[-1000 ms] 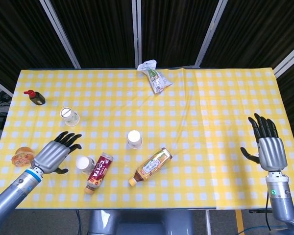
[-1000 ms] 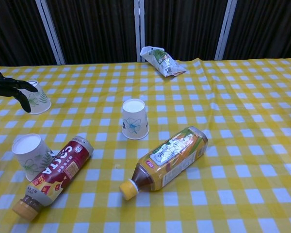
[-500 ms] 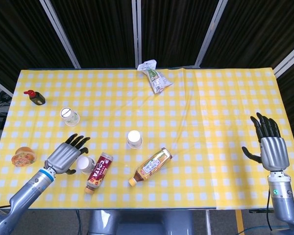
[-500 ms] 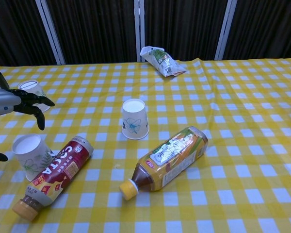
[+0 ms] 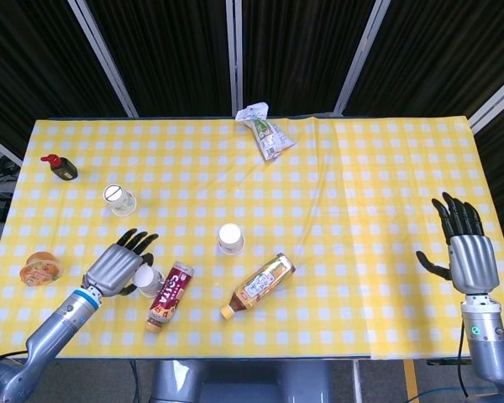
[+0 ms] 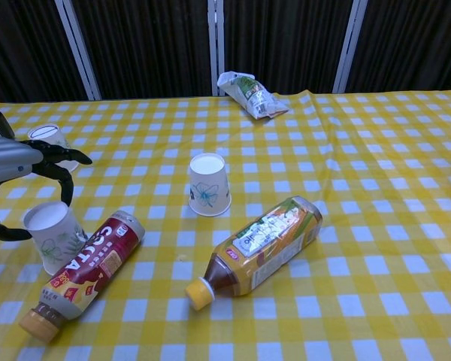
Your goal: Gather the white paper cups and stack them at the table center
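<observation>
Three white paper cups with a leaf print are on the yellow checked table. One cup (image 5: 230, 238) (image 6: 209, 185) stands upside down near the middle. A second cup (image 5: 120, 199) (image 6: 49, 138) stands upside down at the far left. The third cup (image 5: 149, 280) (image 6: 53, 237) stands tilted against a red bottle. My left hand (image 5: 116, 266) (image 6: 19, 169) reaches around this third cup, fingers arched over its top and thumb off to its left, with finger and thumb touching it. My right hand (image 5: 468, 252) hangs with fingers apart above the table near its right edge, holding nothing.
A red coffee bottle (image 5: 168, 295) (image 6: 83, 274) lies right beside the near-left cup. A tea bottle (image 5: 259, 285) (image 6: 259, 248) lies front of centre. A snack bag (image 5: 267, 133) (image 6: 252, 94) is at the back. A dark sauce bottle (image 5: 60, 168) and an orange tub (image 5: 40, 270) sit at the left.
My left hand has moved right to the near-left cup and arched over it. That cup has changed little. My right hand stayed almost still.
</observation>
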